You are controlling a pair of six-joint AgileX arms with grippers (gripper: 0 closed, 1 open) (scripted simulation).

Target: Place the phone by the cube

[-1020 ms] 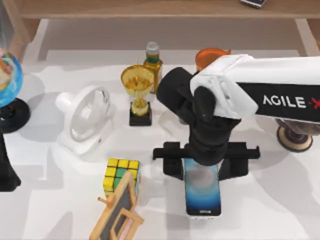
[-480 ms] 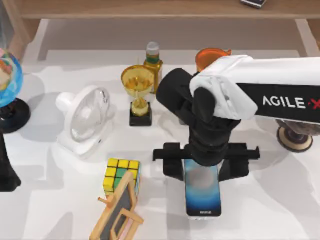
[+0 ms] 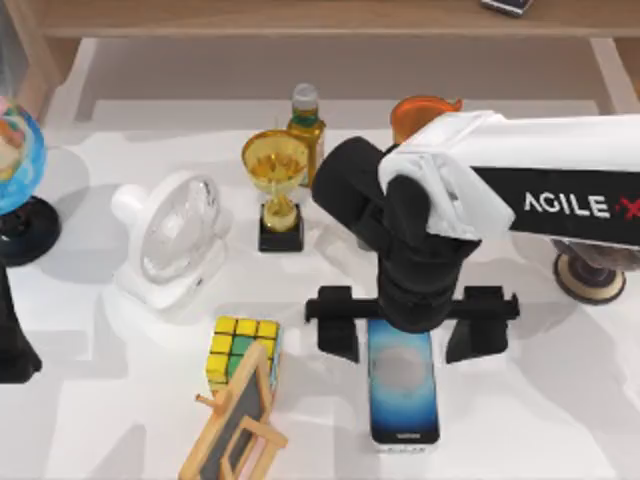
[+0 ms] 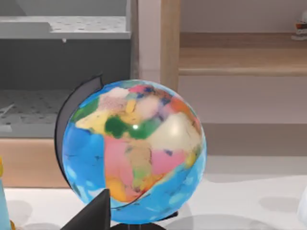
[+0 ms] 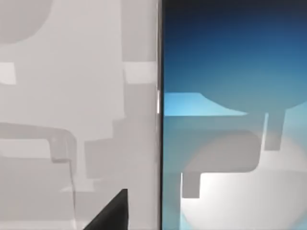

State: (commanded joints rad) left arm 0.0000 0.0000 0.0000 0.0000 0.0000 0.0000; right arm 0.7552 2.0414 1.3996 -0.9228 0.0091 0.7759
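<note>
The phone (image 3: 403,385) lies flat on the white table, screen up, a short gap to the right of the cube (image 3: 243,348). The cube shows yellow and green squares, and a wooden-framed chalkboard easel (image 3: 235,420) leans in front of it. My right gripper (image 3: 404,343) hangs over the phone's far end, open, with its black fingers (image 3: 338,335) spread clear of both long edges. In the right wrist view the blue screen of the phone (image 5: 230,120) lies close below. My left arm (image 3: 10,340) is parked at the table's left edge.
Behind the cube stand a white fan (image 3: 170,235), a gold trophy (image 3: 275,185), a bottle (image 3: 305,115) and an orange cup (image 3: 420,108). A globe (image 3: 15,160) stands far left and is also seen as the globe (image 4: 132,151). A round-based object (image 3: 590,275) is at right.
The right gripper's fingers have spread apart and let go of the phone, which now rests on the table slightly nearer the front edge.
</note>
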